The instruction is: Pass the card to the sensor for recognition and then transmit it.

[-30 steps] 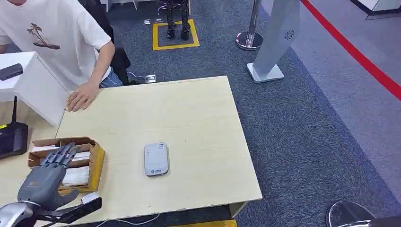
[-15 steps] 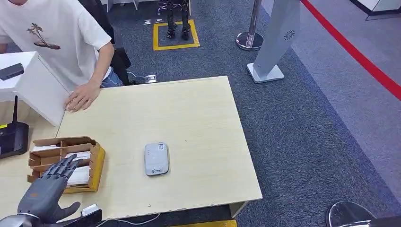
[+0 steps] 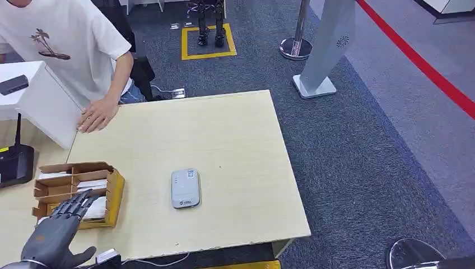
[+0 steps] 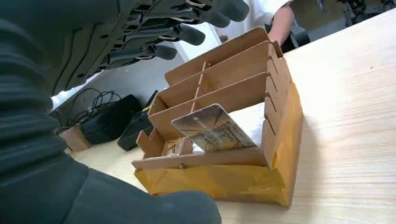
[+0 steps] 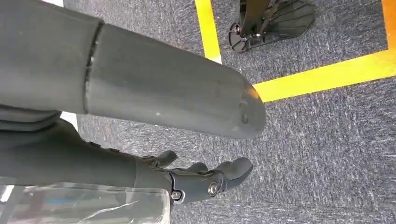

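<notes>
My left hand [image 3: 53, 235] hovers spread and empty at the near end of the cardboard card holder [image 3: 115, 196]. One card [image 4: 212, 129] leans tilted in the nearest slot, easy to pinch. Card reader [image 3: 185, 188] lies mid-tabletop [image 3: 224, 134], print unreadable. Right hand [image 5: 205, 179] hangs over carpet, open, empty.

Bright, even indoor light; soft shadows (near wrist-view foregrounds blur).
</notes>
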### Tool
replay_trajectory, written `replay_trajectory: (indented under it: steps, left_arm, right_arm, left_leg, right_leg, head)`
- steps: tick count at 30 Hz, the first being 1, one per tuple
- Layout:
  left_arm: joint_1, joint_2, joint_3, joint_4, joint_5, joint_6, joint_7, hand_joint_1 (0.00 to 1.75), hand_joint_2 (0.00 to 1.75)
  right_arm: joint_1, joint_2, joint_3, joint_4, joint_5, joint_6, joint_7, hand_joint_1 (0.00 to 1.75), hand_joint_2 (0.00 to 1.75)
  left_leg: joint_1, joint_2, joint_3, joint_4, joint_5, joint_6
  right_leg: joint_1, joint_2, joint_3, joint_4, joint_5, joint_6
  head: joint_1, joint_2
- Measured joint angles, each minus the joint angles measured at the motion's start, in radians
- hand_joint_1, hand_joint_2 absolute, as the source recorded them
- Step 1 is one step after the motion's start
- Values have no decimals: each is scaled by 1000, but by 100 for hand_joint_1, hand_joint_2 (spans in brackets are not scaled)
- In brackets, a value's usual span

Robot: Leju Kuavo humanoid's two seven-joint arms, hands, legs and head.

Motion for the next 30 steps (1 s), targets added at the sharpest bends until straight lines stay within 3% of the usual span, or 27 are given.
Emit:
replay_trajectory:
  steps: [7, 13, 20, 30]
  left_arm:
    - [9, 2, 0, -11, -47, -2, 47, 0, 175]
    - [16, -15, -2, -14, -211, -5, 117, 0, 175]
    - [-18, -150, -3, 3, -341, 7, 117, 0, 175]
    - [-35, -228, -2, 16, -361, -1, 72, 0, 175]
  right_arm:
    - [0, 0, 0, 0, -1, -1, 2, 0, 175]
    - [0, 0, 0, 0, -8, -5, 5, 0, 175]
    - [-1, 0, 0, 0, 0, -6, 13, 0, 175]
    - [-3, 0, 0, 0, -2, -6, 15, 0, 175]
  left_leg:
    - [0, 0, 0, 0, 0, 0]
    - [0, 0, 0, 0, 0, 0]
    - [0, -1, 0, 0, 0, 0]
    - [0, -1, 0, 0, 0, 0]
  right_leg:
    - [0, 0, 0, 0, 0, 0]
    - [0, 0, 0, 0, 0, 0]
    - [0, -1, 0, 0, 0, 0]
    - [0, -1, 0, 0, 0, 0]
  head:
    - [0, 0]
    - [0, 0]
    - [0, 0]
    - [0, 0]
